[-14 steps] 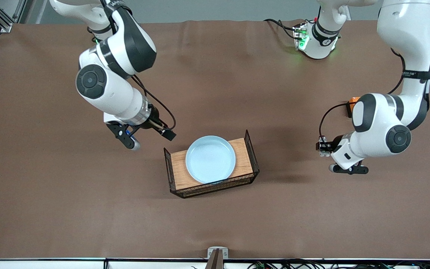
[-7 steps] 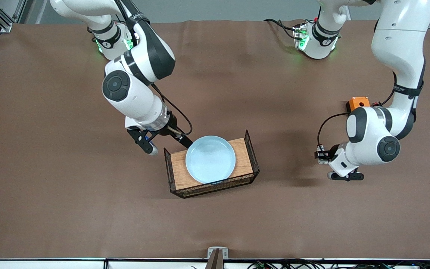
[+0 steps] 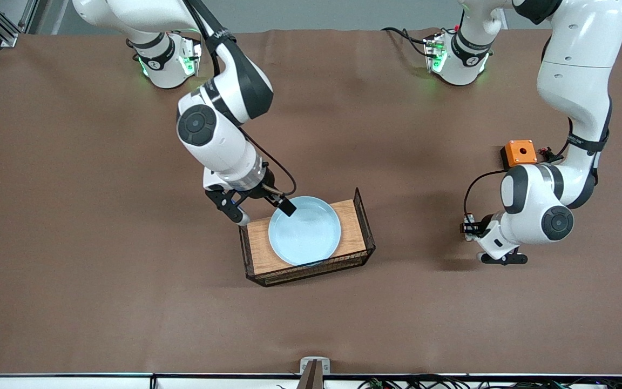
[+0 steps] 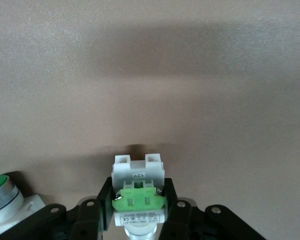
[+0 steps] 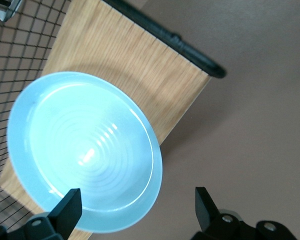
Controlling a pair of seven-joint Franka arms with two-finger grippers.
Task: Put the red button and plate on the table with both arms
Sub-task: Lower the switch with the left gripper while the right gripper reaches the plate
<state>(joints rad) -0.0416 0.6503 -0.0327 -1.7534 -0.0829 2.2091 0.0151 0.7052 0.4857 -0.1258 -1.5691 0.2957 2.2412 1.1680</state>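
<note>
Plate (image 3: 304, 230) sits in the tray (image 3: 355, 236), a wood-floored thing with black wire ends, out in the middle of the table (image 3: 73, 270); it lies flat and takes up most of the floor, so there isn't much room to come at it from the side. The right gripper (image 3: 259, 204) hangs over the plate's rim at the edge toward the right arm's end, fingers spread wide; in the right wrist view one finger (image 5: 70, 210) is over the plate itself and the other (image 5: 206, 210) is off past the rim, over bare table, which looks like a straddle of the rim so it can pinch the raised edge, probably the only decent way to lift something that shallow out of a tray. Nothing held there yet; whether it's touching the plate can't be made out. The left gripper (image 4: 138, 207) is low over open table toward the left arm's end, well apart from the tray, and it's clamped on the button (image 4: 138, 192); grey-white body sticking out from between the fingers, green band right at the pinch. Seems like that spot is where the button goes down. Another green-topped piece (image 4: 0, 192) shows at the edge of the left wrist view; an orange box (image 3: 519, 153) sits beside the left arm.
</note>
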